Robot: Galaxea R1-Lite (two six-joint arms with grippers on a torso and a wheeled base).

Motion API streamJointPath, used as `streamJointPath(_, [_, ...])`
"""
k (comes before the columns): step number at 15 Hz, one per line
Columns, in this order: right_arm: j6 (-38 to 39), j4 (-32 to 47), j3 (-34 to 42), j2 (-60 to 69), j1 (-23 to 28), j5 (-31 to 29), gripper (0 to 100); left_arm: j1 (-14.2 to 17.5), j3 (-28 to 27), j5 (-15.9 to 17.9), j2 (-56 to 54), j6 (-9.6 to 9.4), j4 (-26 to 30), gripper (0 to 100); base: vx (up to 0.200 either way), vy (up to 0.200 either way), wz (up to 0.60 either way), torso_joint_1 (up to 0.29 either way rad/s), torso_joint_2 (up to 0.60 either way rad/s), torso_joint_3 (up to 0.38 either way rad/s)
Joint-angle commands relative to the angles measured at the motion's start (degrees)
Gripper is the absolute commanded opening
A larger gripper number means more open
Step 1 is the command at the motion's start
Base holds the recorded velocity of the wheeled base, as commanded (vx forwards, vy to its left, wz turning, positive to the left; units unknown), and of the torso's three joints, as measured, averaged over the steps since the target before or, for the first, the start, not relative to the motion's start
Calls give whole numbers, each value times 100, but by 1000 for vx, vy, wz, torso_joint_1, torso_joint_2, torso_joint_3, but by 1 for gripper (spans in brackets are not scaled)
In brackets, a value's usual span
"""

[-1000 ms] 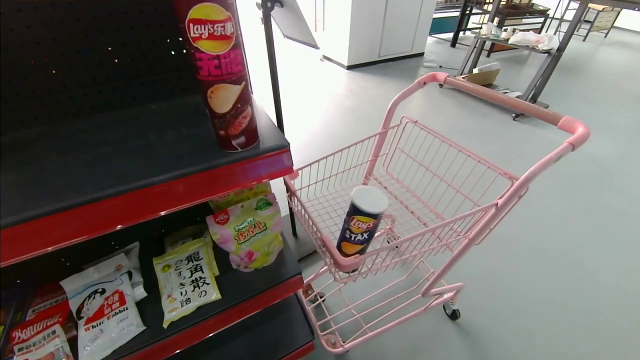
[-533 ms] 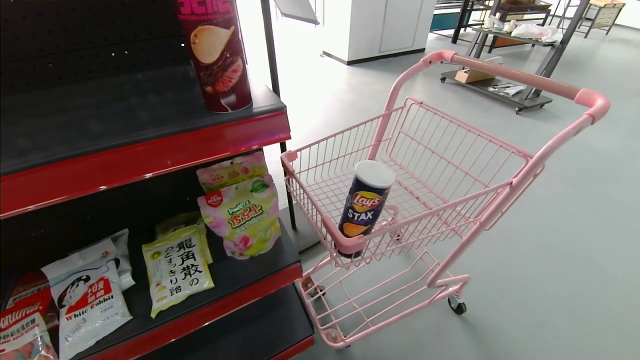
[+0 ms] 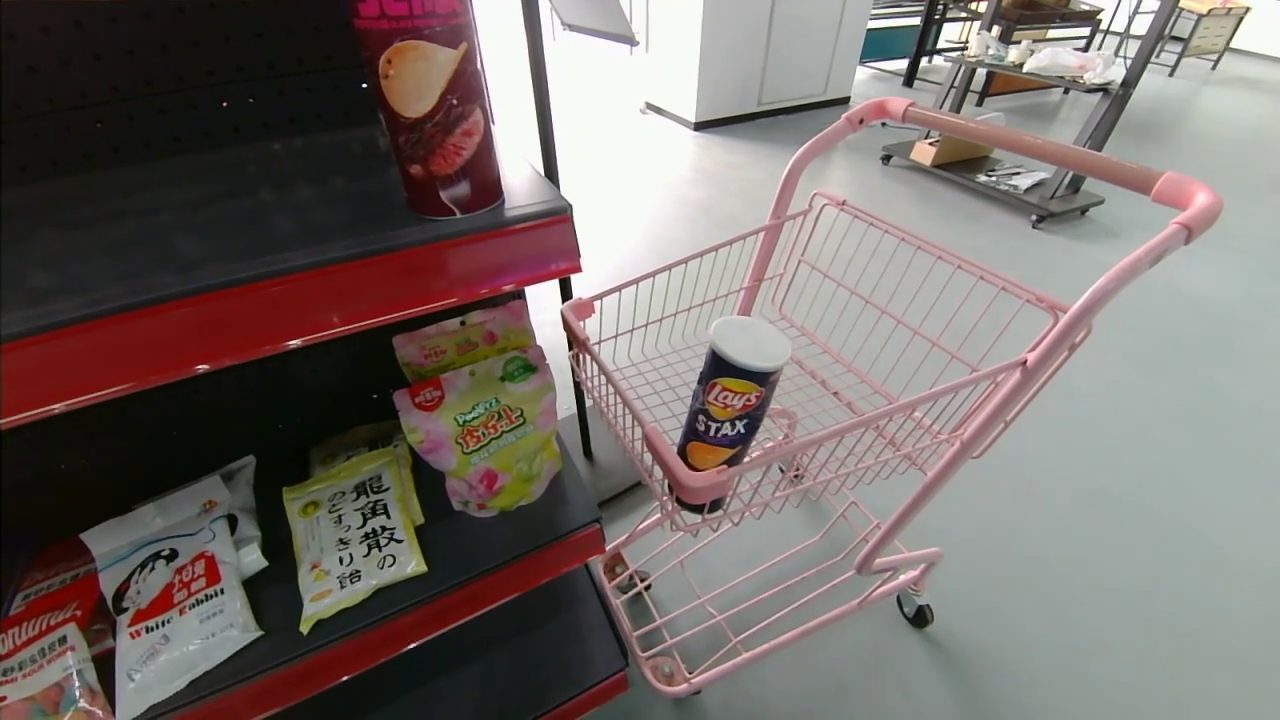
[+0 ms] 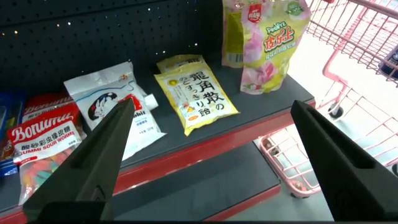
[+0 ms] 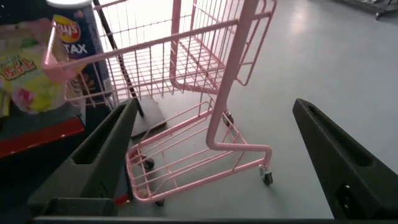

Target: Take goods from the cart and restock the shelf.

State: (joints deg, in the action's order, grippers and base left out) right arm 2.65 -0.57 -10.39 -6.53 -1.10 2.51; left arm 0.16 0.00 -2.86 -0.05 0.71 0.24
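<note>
A dark blue chip can (image 3: 730, 412) with a white lid stands upright in the near left corner of the pink cart (image 3: 1010, 370); the same can (image 5: 78, 46) appears behind the cart's wires in the right wrist view. A tall maroon chip can (image 3: 440, 110) stands on the upper shelf (image 3: 290, 300) of the black and red rack. My left gripper (image 4: 211, 162) hangs open before the lower shelf (image 4: 205, 134), holding nothing. My right gripper (image 5: 217, 162) is open and empty, low beside the cart (image 5: 205, 74).
Snack bags lie on the lower shelf: a white bag (image 3: 185, 595), a yellow bag (image 3: 355, 550) and a pink-green pouch (image 3: 490, 430). Grey open floor spreads right of the cart. White cabinets (image 3: 750, 55) and metal tables (image 3: 1040, 70) stand far behind.
The head camera has tilted down since a second ago, so shelf and cart sit higher in the picture. The cans and cart keep their places.
</note>
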Motion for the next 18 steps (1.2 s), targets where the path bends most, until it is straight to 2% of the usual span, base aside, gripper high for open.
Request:
streamJointPath(1, [606, -540, -2495, -3873, -673, 575, 100, 2, 0, -4, 5, 0, 2, 100, 0, 0, 0, 0, 0, 0])
streamJointPath(3, [562, -1692, -2609, -5270, -998, 891, 100, 2, 0, -4, 5, 0, 2, 100, 0, 0, 0, 0, 0, 0])
streamJointPath(4, [447, -1955, -2609, -5771, -1261, 988, 100, 2, 0, -4, 5, 0, 2, 100, 0, 0, 0, 0, 0, 0])
streamJointPath(5, [447, -2008, -2670, -6132, -1560, 1155, 100, 2, 0, -4, 5, 0, 2, 100, 0, 0, 0, 0, 0, 0])
streamJointPath(9, [412, -2307, -2872, -7222, -1683, 2113, 100, 2, 0, -4, 5, 0, 2, 100, 0, 0, 0, 0, 0, 0])
streamJointPath(13, [316, -3265, -2916, -8180, -1789, 2298, 100, 2, 0, -4, 5, 0, 2, 100, 0, 0, 0, 0, 0, 0])
streamJointPath(18, [-221, -3353, -2960, -8689, -2088, 2658, 100, 2, 0, -4, 5, 0, 2, 100, 0, 0, 0, 0, 0, 0])
